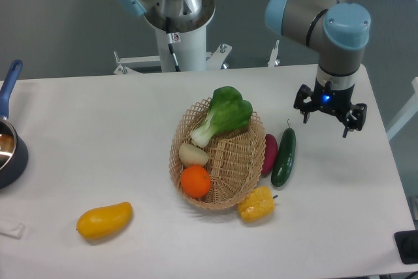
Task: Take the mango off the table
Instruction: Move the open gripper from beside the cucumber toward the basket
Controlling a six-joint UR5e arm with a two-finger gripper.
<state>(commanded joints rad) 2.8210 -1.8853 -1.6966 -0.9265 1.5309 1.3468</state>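
Down near the table's [98, 142] front edge, toward the left corner, the mango [104, 220] lies on its side, alone on the white top. Well apart from it, the gripper [330, 117] hangs above the table's far right part, fingers spread and holding nothing. Between them sits a wicker basket [238, 161] with greens [225, 114], an orange [195, 181] and a pale vegetable [193, 155]. A cucumber [283, 156] and a yellow pepper [256, 204] lie just beside the basket. A blue-handled pot [10, 155] stands at the left edge.
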